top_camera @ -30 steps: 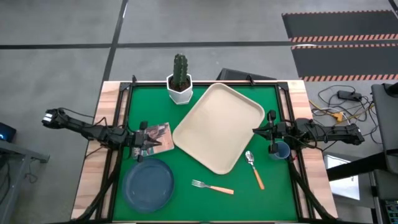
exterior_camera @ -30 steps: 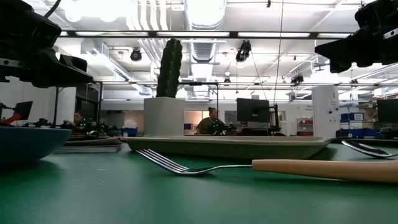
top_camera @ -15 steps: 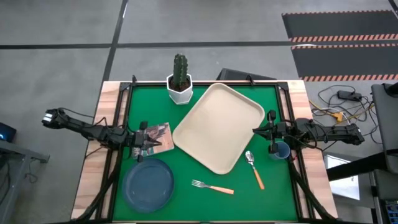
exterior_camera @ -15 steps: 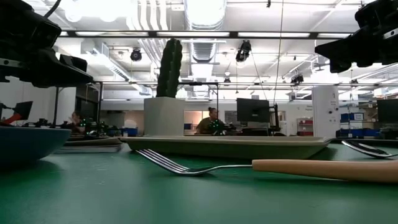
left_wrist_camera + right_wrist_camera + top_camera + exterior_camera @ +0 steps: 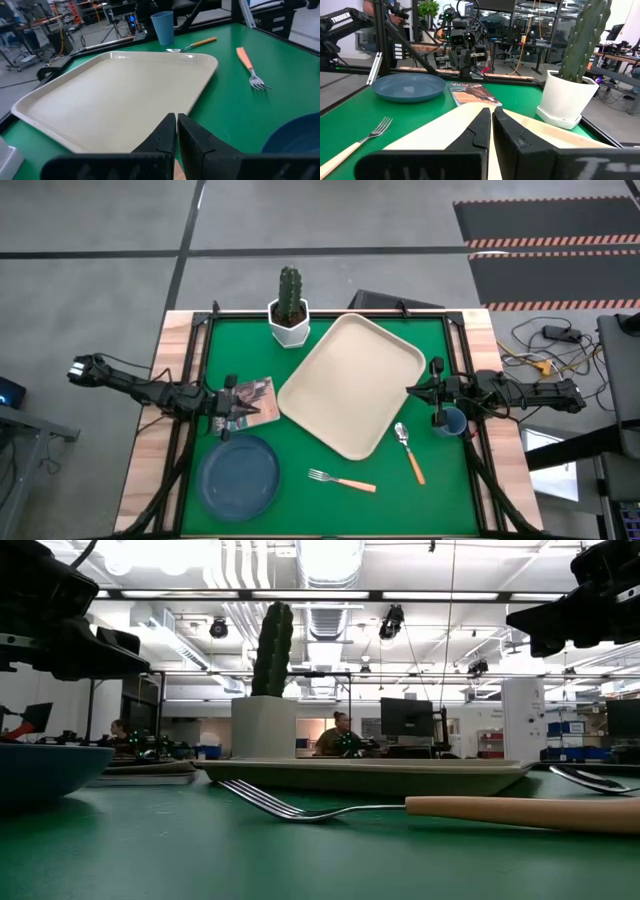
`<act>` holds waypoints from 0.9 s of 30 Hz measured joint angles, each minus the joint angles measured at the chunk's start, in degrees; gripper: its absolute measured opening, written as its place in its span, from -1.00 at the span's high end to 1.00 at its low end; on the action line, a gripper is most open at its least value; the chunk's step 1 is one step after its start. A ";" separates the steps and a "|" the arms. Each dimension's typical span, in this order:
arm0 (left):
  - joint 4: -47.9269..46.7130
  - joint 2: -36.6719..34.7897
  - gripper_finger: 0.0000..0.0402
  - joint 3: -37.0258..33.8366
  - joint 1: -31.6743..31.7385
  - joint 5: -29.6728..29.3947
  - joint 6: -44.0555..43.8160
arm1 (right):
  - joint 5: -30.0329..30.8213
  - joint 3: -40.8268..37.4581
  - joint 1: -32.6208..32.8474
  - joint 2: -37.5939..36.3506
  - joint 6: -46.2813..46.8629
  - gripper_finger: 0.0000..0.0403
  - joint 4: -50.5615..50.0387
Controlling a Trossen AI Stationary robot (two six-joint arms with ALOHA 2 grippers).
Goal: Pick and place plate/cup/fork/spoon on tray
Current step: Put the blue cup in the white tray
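Your large cream-beige rectangular plastic tray (image 5: 349, 385) sits bare and angled, frame centre. Left gripper (image 5: 243, 409) and right gripper (image 5: 415, 391): jaws closed, holding nothing.

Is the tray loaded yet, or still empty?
Empty. The tray shows only bare cream surface; the plate, fork, spoon and cup sit on the green mat.

One tray (image 5: 349, 385); one plate (image 5: 239, 477); one cup (image 5: 452, 423); one fork (image 5: 341, 480); one spoon (image 5: 408, 450)
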 joint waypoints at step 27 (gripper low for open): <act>41.53 0.21 1.00 -0.02 -0.02 -0.43 -0.07 | -0.50 -0.02 0.29 0.12 25.52 0.96 15.57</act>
